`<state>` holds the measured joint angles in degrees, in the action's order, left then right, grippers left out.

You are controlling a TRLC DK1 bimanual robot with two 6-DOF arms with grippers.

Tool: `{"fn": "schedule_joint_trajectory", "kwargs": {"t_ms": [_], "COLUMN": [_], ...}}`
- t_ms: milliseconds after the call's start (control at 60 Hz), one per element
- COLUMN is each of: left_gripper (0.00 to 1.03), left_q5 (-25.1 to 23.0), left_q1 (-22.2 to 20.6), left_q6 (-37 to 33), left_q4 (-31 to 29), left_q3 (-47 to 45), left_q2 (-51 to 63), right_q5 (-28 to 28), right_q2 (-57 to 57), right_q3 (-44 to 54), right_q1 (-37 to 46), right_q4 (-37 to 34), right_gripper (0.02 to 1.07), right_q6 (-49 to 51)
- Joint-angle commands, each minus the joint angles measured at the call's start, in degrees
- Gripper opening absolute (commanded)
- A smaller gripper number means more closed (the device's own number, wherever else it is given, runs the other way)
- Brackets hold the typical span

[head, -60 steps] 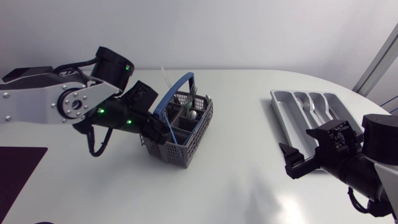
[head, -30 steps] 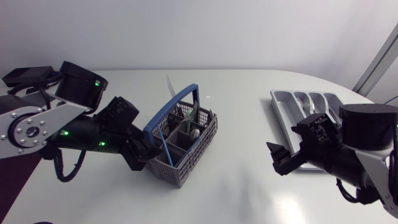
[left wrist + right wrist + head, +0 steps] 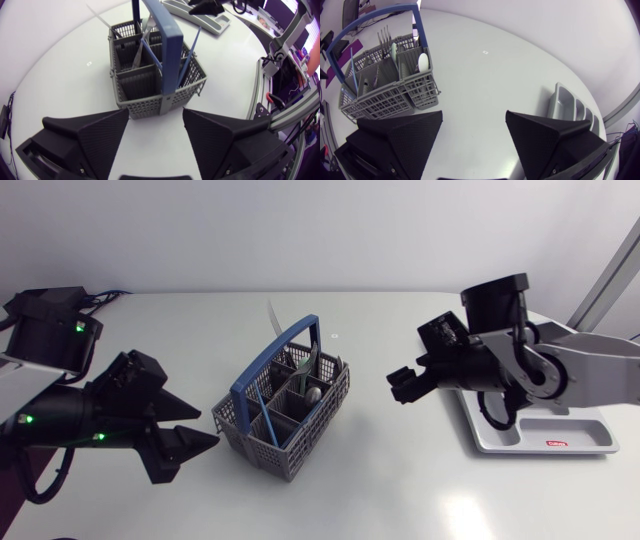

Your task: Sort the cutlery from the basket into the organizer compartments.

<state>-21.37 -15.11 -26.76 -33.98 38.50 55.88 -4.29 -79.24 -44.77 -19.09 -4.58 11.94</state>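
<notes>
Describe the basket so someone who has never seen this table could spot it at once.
On the white table, look near the middle. The basket is a grey mesh box holding cutlery. Unlike the flat grey organizer to the right, it has a tall blue handle.

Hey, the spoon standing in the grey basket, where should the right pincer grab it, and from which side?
Take the spoon by its bowl, the only part standing clear above the basket rim; its stem is sunk in the compartment. Bring the right pincer down from above, on the side of the blue handle nearest that arm; that likely avoids the handle.
</notes>
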Motion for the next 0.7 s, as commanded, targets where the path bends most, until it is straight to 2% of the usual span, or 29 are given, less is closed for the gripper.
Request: {"fn": "schedule_joint_trajectory", "kwargs": {"t_ms": [0, 67, 100, 167, 217, 283, 400, 583, 683], "left_gripper": [0.53, 0.40, 0.29, 0.17, 0.16, 0.14, 0.13, 0.13, 0.13], "left_q5": [-1.05, -1.22, -1.40, -1.49, -1.75, -1.84, -1.84, -1.93, -2.19], "left_q1": [1.14, 1.67, 2.02, 2.46, 2.46, 2.55, 2.55, 2.81, 2.72], "left_q6": [-3.12, -3.73, -3.73, -3.73, -3.82, -4.09, -4.00, -3.82, -2.77], "left_q4": [-0.74, -0.21, 0.67, 2.07, 2.69, 4.88, 9.28, 13.76, 16.93], "left_q3": [-2.99, -3.87, -4.40, -5.01, -5.28, -5.54, -5.01, -3.78, -3.17], "left_q2": [-0.07, 0.28, 0.72, 1.87, 3.54, 7.32, 13.03, 19.36, 21.47], "right_q5": [-1.51, -3.79, -5.46, -7.83, -8.89, -10.56, -13.02, -16.36, -18.03], "right_q2": [-4.96, -8.03, -9.62, -11.99, -13.66, -15.94, -21.66, -29.21, -29.65], "right_q3": [-3.74, -6.38, -7.87, -10.25, -12.27, -14.55, -19.21, -25.80, -26.68], "right_q1": [-0.24, -0.16, 0.20, 0.46, 0.55, 0.55, 0.63, 0.72, 0.55], "right_q4": [-0.78, -1.22, -1.22, -1.40, -1.92, -2.28, -3.77, -5.44, -6.50], "right_gripper": [0.80, 0.68, 0.57, 0.38, 0.25, 0.17, 0.12, 0.12, 0.12], "right_q6": [-2.54, -3.60, -4.39, -5.62, -6.50, -7.55, -8.96, -11.15, -11.68]}}
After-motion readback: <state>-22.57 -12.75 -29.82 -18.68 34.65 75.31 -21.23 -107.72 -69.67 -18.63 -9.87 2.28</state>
